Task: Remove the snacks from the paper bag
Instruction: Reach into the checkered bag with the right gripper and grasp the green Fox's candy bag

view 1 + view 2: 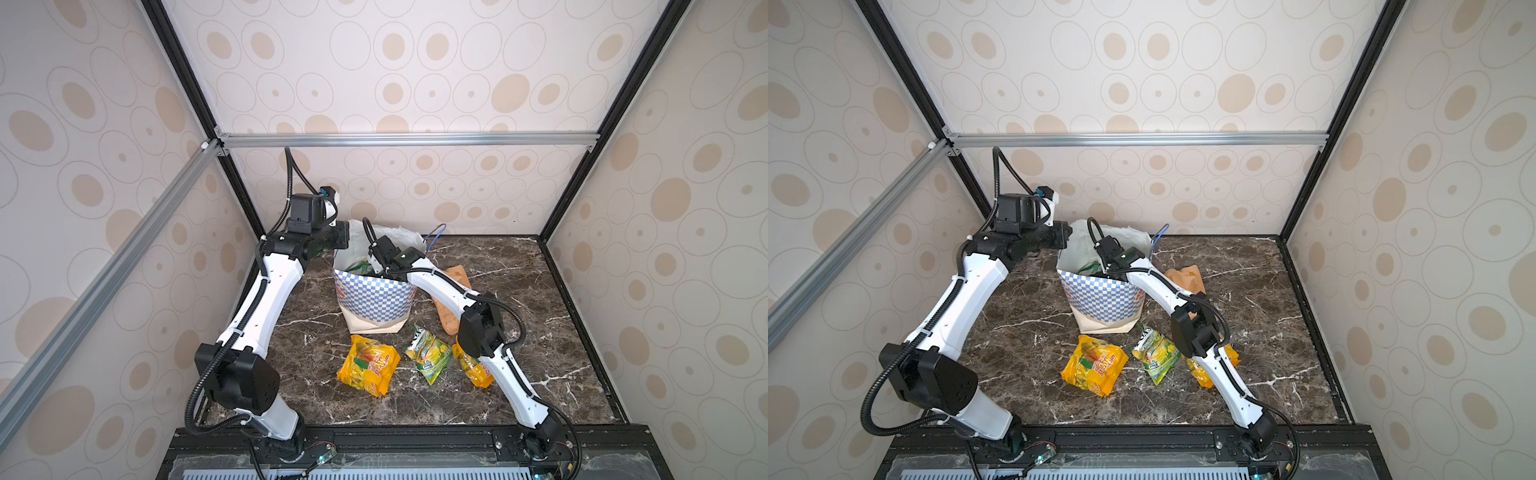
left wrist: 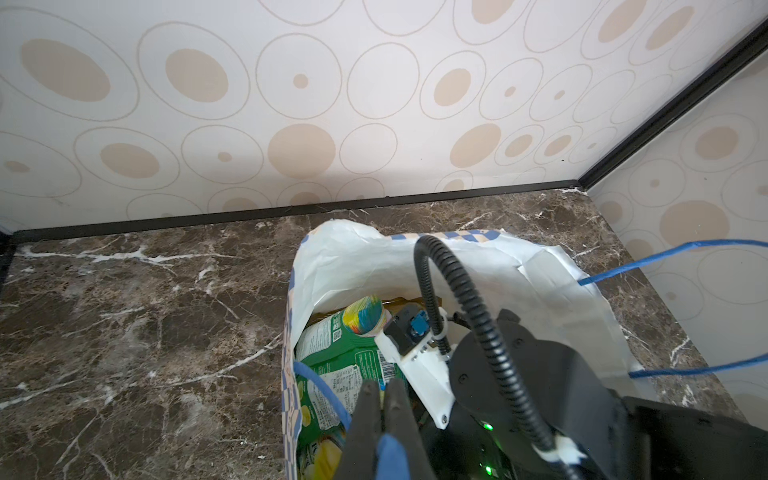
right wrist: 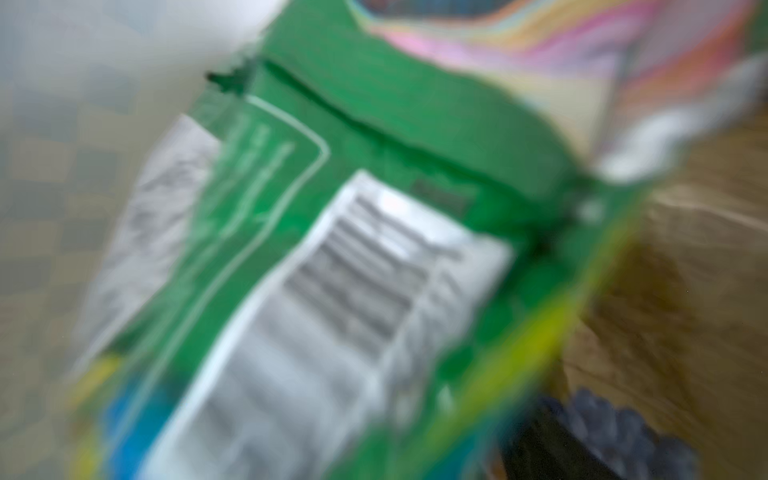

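Four snacks are out on the bench, green packets are left in the bag, and it could be torn or tipped: its cord is clenched in the left pincer, while the right pincer, grip untellable, is sunk inside.

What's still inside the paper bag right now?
In the paper bag lie green packets, one with a rainbow-coloured end. The right arm reaches in among them; the right gripper is hidden by its own wrist. Anything beneath the packets is covered.
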`<state>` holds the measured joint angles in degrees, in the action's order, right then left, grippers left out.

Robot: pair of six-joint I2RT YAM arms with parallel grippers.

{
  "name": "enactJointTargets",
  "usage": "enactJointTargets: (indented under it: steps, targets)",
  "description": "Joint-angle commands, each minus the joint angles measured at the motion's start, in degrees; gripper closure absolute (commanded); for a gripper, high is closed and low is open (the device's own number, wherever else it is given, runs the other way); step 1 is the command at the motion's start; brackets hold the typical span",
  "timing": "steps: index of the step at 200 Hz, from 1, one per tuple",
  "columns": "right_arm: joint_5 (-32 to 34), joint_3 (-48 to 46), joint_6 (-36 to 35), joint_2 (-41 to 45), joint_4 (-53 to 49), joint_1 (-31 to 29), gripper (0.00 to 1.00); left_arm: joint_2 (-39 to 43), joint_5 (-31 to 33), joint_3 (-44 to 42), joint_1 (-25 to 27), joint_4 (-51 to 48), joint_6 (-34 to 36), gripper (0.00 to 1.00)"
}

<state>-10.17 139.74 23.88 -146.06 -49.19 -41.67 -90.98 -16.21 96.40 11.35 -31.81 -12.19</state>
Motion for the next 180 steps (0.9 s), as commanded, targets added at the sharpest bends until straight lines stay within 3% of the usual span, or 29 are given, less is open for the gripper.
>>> enactJointTargets:
  steps: [1,38,106,143,180]
  targets:
    - [1.4,-0.7,2.7,-4.4,-0.8,-1.3,0.14,3.8,-3.2,-0.9,-0.3,3.3,-0.3,1.00]
    - [0.8,-0.7,4.4,-5.7,-0.6,-1.5,0.30,4.2,-2.6,-1.4,-0.2,2.8,-0.1,1.00]
    - [4.5,-1.5,2.4,2.1,1.0,-1.5,0.90,5.2,-1.1,-2.5,-0.3,3.0,-0.4,1.00]
    - [5.5,-1.4,1.7,6.6,2.2,-1.4,0.98,5.8,-0.7,-2.7,-0.3,2.7,-0.6,0.98]
    - [7.0,-1.1,0.9,11.0,3.1,-1.4,1.00,6.5,0.7,-2.4,-0.3,2.4,-0.6,0.81]
